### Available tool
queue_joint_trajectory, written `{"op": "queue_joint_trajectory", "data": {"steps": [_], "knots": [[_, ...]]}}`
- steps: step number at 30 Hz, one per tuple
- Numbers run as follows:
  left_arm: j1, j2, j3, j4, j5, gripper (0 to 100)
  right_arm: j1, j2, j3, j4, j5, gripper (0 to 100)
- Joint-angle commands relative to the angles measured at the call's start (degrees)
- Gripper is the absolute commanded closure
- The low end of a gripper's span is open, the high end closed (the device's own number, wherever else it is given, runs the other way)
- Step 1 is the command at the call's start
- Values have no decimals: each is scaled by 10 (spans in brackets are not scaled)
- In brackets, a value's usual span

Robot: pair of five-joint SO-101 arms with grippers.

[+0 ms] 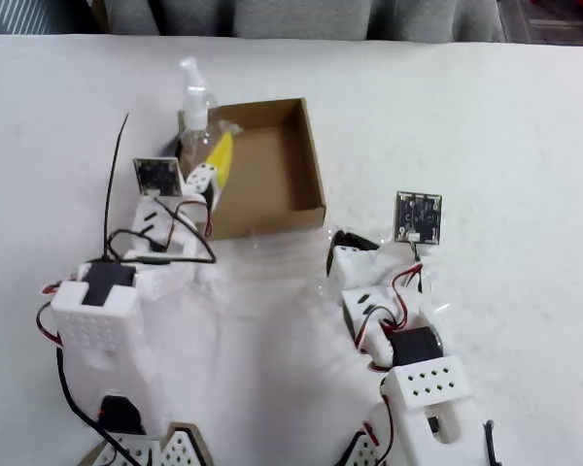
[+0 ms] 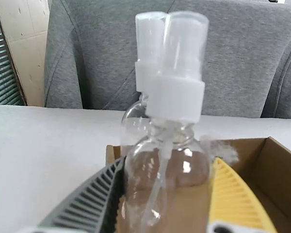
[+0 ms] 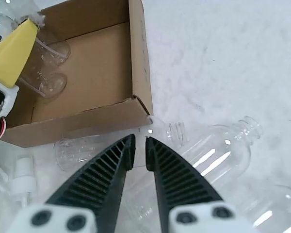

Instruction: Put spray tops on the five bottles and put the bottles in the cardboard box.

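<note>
A clear bottle (image 2: 160, 179) with a white spray top (image 2: 179, 73) stands upright between the grey and yellow fingers of my left gripper (image 2: 167, 165), which is shut on it at the cardboard box's (image 1: 272, 165) left side. A second capped bottle (image 2: 148, 34) stands just behind it. In the right wrist view, two bottle bases (image 3: 51, 68) rest on the box floor beside the yellow finger (image 3: 14, 53). My right gripper (image 3: 139, 145) is nearly shut and holds nothing, just in front of the box over an uncapped bottle (image 3: 87, 148) lying on the table.
More uncapped clear bottles (image 3: 218, 150) lie on the white table in front of the box and to the right (image 3: 276, 208). A loose spray top (image 3: 22, 172) lies near the box's front corner. Grey seats stand behind the table's far edge.
</note>
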Motion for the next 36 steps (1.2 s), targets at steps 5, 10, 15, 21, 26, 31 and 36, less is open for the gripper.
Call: {"op": "queue_joint_trajectory", "data": {"steps": [5,10,15,21,26,31,36], "knots": [[-5,-41,1,8,4,736,7,-7,-3,-12,1,983],[-11,-44,1,5,4,736,7,-7,-3,-12,1,983],[-12,-44,1,4,6,736,7,-7,-3,-12,1,983],[-12,-57,3,8,4,736,7,-7,-3,-12,1,983],[-12,-74,25,8,4,736,7,-7,-3,-12,1,983],[-12,-73,27,8,4,731,7,-7,-3,-12,1,983],[-10,-73,25,47,4,609,7,-7,-3,-12,1,983]]}}
